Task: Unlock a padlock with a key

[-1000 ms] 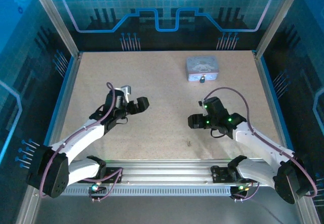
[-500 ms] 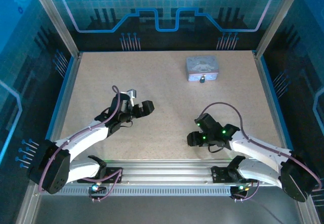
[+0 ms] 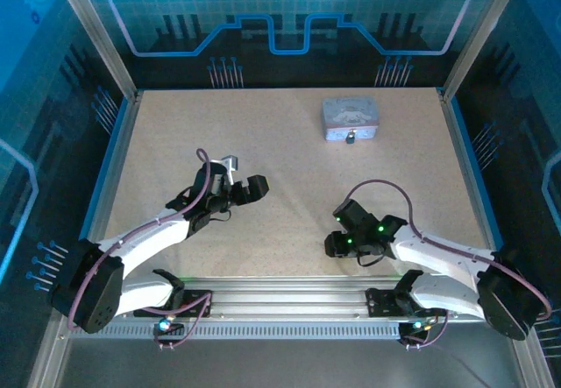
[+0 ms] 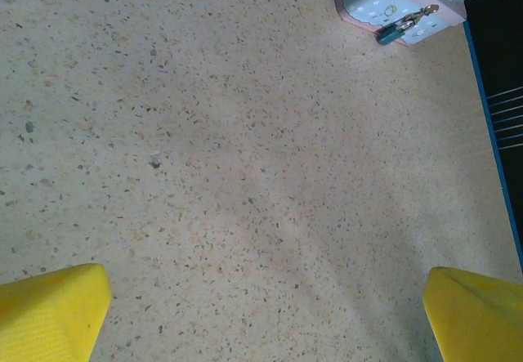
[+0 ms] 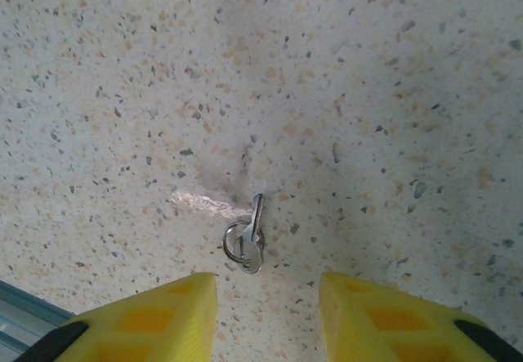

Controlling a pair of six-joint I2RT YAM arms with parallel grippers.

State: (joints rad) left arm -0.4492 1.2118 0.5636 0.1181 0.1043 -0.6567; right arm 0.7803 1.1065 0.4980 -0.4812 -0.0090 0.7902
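The key (image 5: 249, 235), a small silver key on a ring, lies flat on the speckled table just ahead of my right gripper (image 5: 268, 297). Its yellow fingers (image 5: 163, 313) stand apart to either side with nothing between them. In the top view that gripper (image 3: 331, 246) points down near the table's front edge. The padlock (image 3: 350, 137) hangs on the front of the silver tin box (image 3: 350, 118) at the back right; it also appears small in the left wrist view (image 4: 400, 25). My left gripper (image 3: 254, 186) hovers wide open over bare table, left of centre.
The aluminium rail (image 3: 289, 296) with both arm bases runs along the near edge, close behind the right gripper. Blue frame walls (image 3: 114, 151) bound the table. A shiny scuff (image 5: 204, 204) marks the surface beside the key.
The right arm has swung down and toward the near edge, coming over the key, and its jaws have narrowed. The left arm shifted slightly right early on, then stayed still.
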